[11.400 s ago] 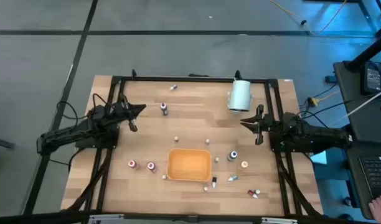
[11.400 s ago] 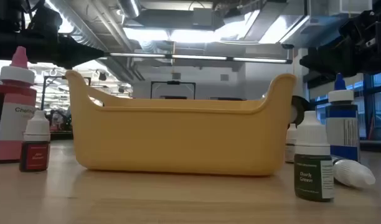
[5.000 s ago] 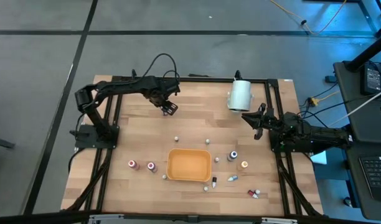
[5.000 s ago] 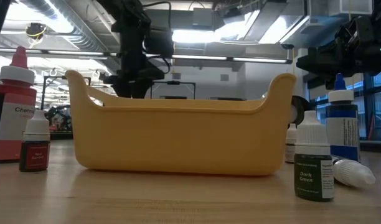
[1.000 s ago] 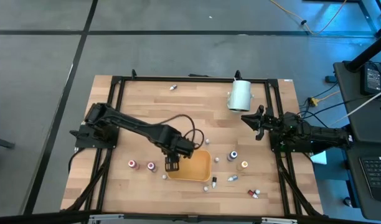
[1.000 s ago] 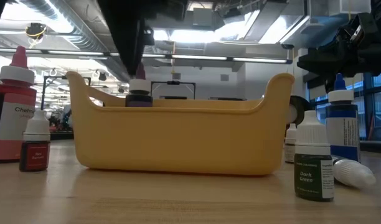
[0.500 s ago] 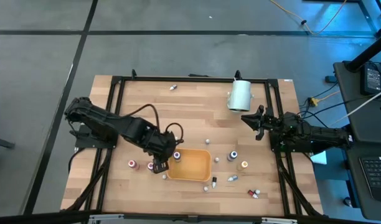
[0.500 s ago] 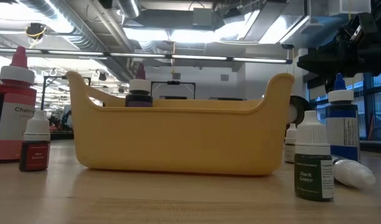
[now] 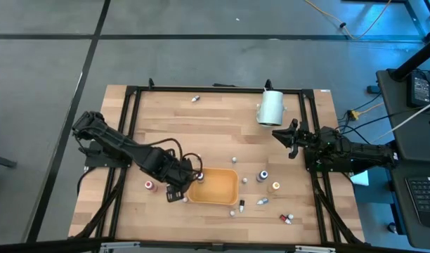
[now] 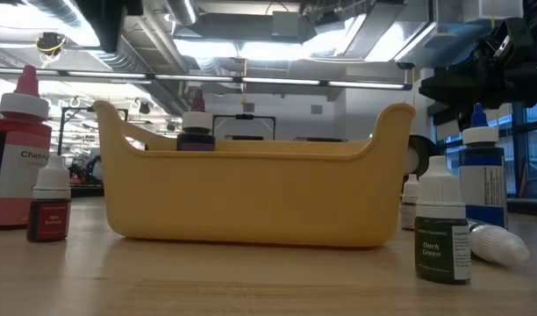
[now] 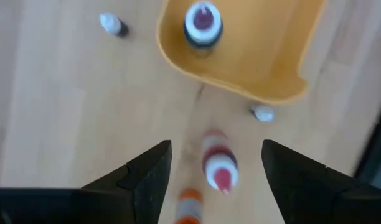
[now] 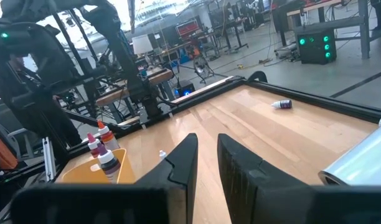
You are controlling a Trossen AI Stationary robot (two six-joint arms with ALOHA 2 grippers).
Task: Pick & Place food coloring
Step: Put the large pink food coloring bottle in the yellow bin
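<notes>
Over the table's front left: my left gripper hangs just outside the orange tray's left wall, fingers spread wide with nothing between them.
Below my left fingers: a red-capped bottle stands on the bare wood in the gap, not touching either finger; a second red-tipped one sits at the frame's edge.
Purple-capped bottle: upright inside the tray, tucked into its left rear corner; from table height its white collar and dark body peek above the yellow wall.
Other food coloring: one red bottle left of my gripper; a blue-capped bottle and an orange-capped one right of the tray; a few droppers near the front right edge; one small bottle lying at the far edge.
My right gripper: parked at the table's right side, beside the white cylinder, fingers nearly together, holding nothing.
Table height, front: a "Dark Green" dropper stands right of the tray; a small red one stands left.
</notes>
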